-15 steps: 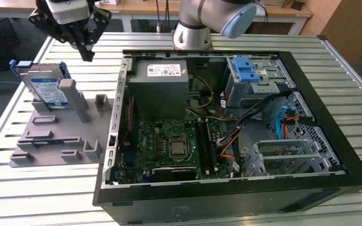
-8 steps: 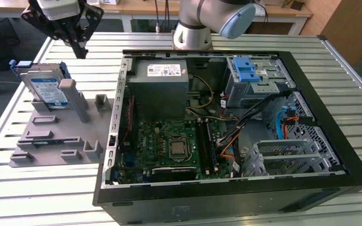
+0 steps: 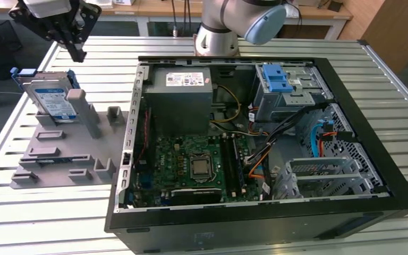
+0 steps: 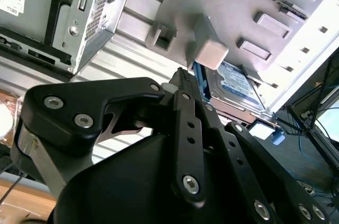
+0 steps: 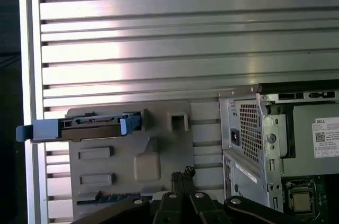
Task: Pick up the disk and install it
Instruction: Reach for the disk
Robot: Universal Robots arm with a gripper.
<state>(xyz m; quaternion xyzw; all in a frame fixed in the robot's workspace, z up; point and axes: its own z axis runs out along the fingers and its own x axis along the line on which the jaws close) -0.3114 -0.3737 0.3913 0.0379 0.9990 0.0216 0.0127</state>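
Note:
The disk (image 3: 51, 100) is a silver drive with a white-and-blue label and a blue frame. It stands on edge in a slot of the grey fixture plate (image 3: 62, 154), at the exterior view's left. In the first wrist view the disk (image 5: 90, 127) shows edge-on, and in the second wrist view the disk (image 4: 235, 86) shows its label. My gripper (image 3: 78, 54) hangs in the air above the table, behind the disk and apart from it. Its black fingers meet at the tips, shut on nothing, in both wrist views (image 5: 185, 173) (image 4: 183, 75).
An open computer case (image 3: 374, 133) lies to the exterior view's right of the fixture. Inside are a grey power supply (image 3: 183, 87), a motherboard (image 3: 197, 164) and a drive cage with a bare blue bracket (image 3: 278, 79). Loose cables (image 3: 296, 127) cross the case. The slatted metal table (image 3: 41, 218) surrounds everything.

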